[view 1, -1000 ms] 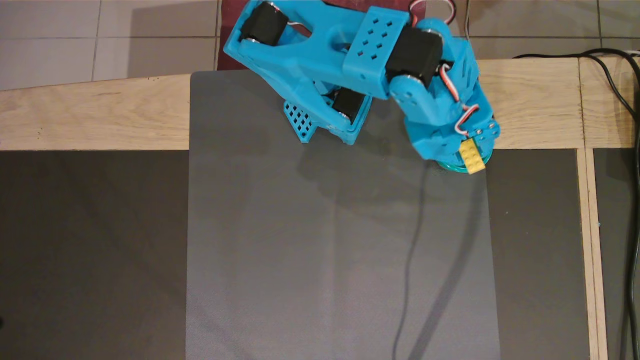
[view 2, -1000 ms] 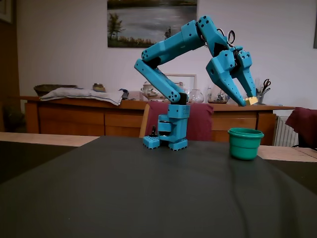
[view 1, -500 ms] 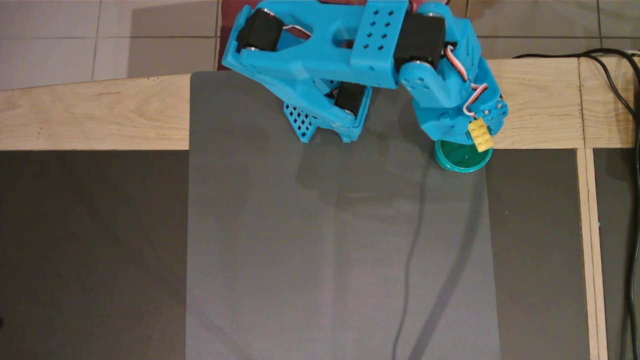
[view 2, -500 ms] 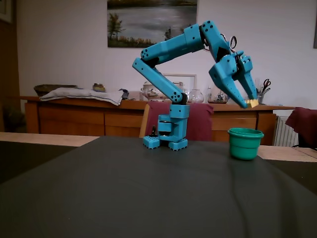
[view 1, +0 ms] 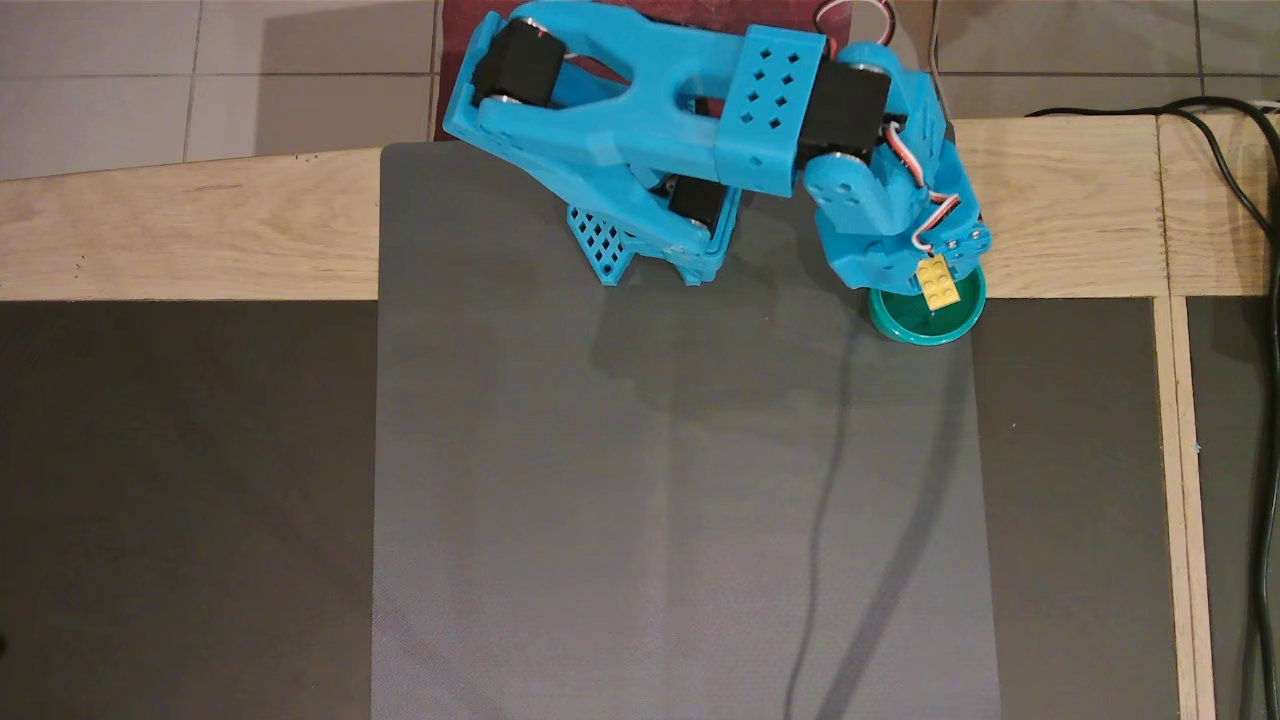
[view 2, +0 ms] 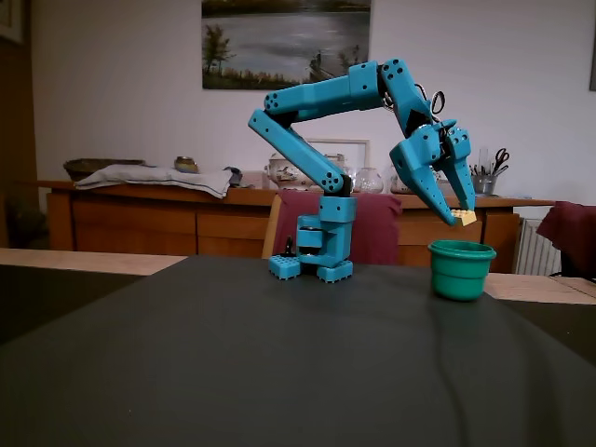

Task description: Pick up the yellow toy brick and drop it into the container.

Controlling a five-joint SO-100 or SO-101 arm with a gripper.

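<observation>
The yellow toy brick (view 1: 938, 282) is held at the tips of my blue gripper (view 1: 936, 272), studs up in the overhead view. It hangs directly over the teal-green cup (view 1: 905, 328), which stands at the right edge of the grey mat. In the fixed view the gripper (view 2: 462, 219) points down with the brick (view 2: 465, 217) a short way above the cup's rim (view 2: 461, 249), clear of it. The gripper is shut on the brick. The far part of the cup is hidden under the gripper in the overhead view.
The arm's base (view 1: 650, 240) stands at the far edge of the grey mat (view 1: 680, 500). A wooden table frame (view 1: 190, 235) runs along the back and right. Black cables (view 1: 1250, 200) lie at the right. A thin cable shadow crosses the mat.
</observation>
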